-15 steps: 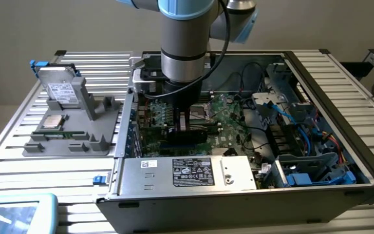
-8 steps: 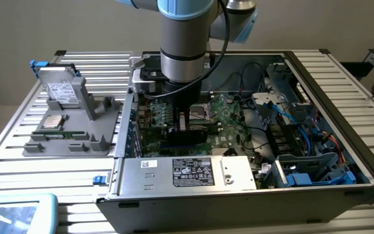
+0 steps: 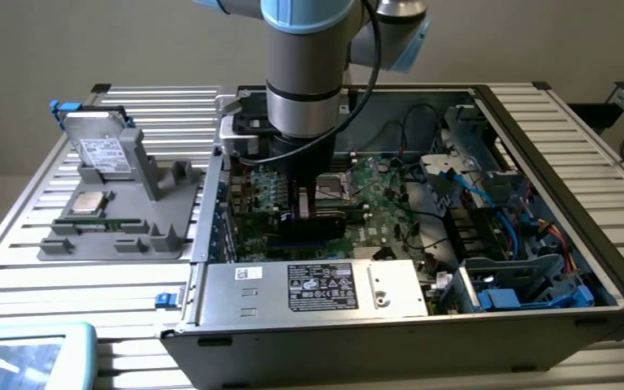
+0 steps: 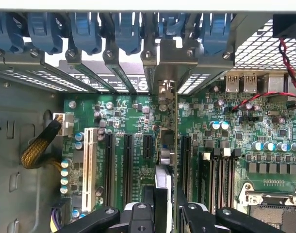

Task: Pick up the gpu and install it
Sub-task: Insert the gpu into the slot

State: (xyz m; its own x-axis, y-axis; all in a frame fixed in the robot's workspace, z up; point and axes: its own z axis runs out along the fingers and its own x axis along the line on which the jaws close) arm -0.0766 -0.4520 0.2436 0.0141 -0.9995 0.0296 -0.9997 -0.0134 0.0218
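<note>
Black two-finger gripper (image 4: pixel 163 204) clamped on gpu (image 4: pixel 165 165): green board, black cooler, silver end bracket. Card held upright, edge-on, among black expansion slots (image 4: pixel 127 165) of green motherboard (image 4: pixel 133 114), inside open grey computer case (image 3: pixel 399 357). Whether seated cannot be told. Blue plastic latches (image 4: pixel 85 34) ranged beyond.

The arm (image 3: pixel 309 73) reaches straight down, wrist vertical. The gripper (image 3: pixel 308 213) points downward, its fingers (image 4: pixel 148 200) clamped on the gpu (image 4: pixel 163 178), held edge-on.

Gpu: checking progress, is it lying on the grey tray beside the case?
No, the gpu sits inside the case, between the fingers over the motherboard.
</note>
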